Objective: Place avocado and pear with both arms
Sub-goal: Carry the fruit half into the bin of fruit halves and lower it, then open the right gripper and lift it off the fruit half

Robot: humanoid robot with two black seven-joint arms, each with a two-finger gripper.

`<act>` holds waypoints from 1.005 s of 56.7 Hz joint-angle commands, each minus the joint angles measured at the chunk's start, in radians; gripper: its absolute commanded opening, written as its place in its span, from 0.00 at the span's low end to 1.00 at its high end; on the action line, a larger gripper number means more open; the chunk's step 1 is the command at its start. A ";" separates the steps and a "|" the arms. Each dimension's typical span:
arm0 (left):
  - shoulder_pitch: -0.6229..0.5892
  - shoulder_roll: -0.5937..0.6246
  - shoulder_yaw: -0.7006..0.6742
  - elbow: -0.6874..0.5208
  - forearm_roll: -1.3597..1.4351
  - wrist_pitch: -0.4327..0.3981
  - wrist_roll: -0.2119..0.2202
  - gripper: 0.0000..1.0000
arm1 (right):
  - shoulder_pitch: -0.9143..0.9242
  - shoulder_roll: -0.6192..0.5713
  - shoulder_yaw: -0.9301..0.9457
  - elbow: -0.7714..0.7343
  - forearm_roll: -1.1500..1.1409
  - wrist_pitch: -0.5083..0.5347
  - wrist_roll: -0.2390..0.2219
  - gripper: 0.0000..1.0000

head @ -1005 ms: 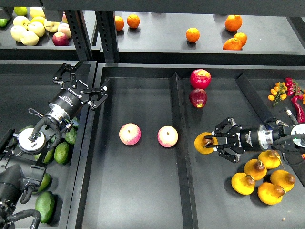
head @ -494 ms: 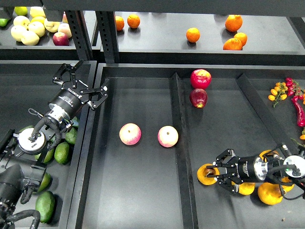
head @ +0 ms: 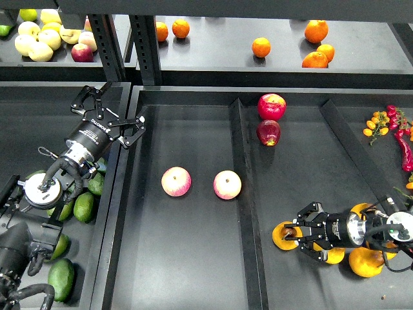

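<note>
My right gripper (head: 293, 234) is opening around the pear (head: 279, 234), an orange-yellow fruit with a dark hollow. It is releasing the pear low in the right compartment of the big tray (head: 193, 258), near the front. Other pears (head: 368, 262) lie just to its right. Several dark green avocados (head: 84, 206) lie in the left bin beside my left arm. My left gripper (head: 110, 113) is open and empty, above and to the right of the avocados, near the bin's right wall.
Two pink-yellow apples (head: 176, 181) (head: 227, 185) lie in the tray's middle compartment. Two red apples (head: 271, 106) sit at the back of the right compartment. Oranges (head: 261, 46) and pale apples (head: 39, 39) are on the upper shelf. Red chillies (head: 403, 139) are at the far right.
My right gripper has carried the pear toward the front of the right compartment and slightly right, beside the other pears. The left arm has not moved.
</note>
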 commanded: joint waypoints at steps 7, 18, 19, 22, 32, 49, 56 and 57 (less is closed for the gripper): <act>0.000 0.000 0.000 0.001 -0.005 0.000 0.000 0.99 | -0.042 -0.001 0.133 -0.008 -0.017 0.000 0.000 0.87; 0.017 0.000 -0.009 -0.020 -0.005 0.000 0.002 0.99 | -0.032 -0.002 0.343 -0.010 -0.045 0.000 0.000 0.88; 0.020 0.000 -0.011 -0.023 -0.007 0.000 0.002 0.99 | -0.032 -0.001 0.368 -0.010 -0.046 0.000 0.000 0.88; 0.025 0.000 -0.011 -0.028 -0.007 0.000 0.002 0.99 | -0.032 -0.001 0.416 -0.010 -0.051 0.000 0.000 0.89; 0.025 0.000 -0.011 -0.035 -0.007 0.000 0.002 0.99 | -0.031 0.010 0.588 -0.008 -0.055 0.000 0.000 0.99; 0.027 0.000 -0.012 -0.057 -0.015 0.000 0.000 0.99 | -0.043 0.136 0.819 -0.082 -0.064 0.000 0.000 0.99; 0.027 0.000 -0.011 -0.058 -0.027 0.000 -0.001 0.99 | -0.035 0.162 0.821 -0.100 -0.072 0.000 0.000 0.99; 0.027 0.000 -0.011 -0.058 -0.028 0.000 0.000 0.99 | -0.035 0.167 0.821 -0.102 -0.074 0.000 0.000 0.99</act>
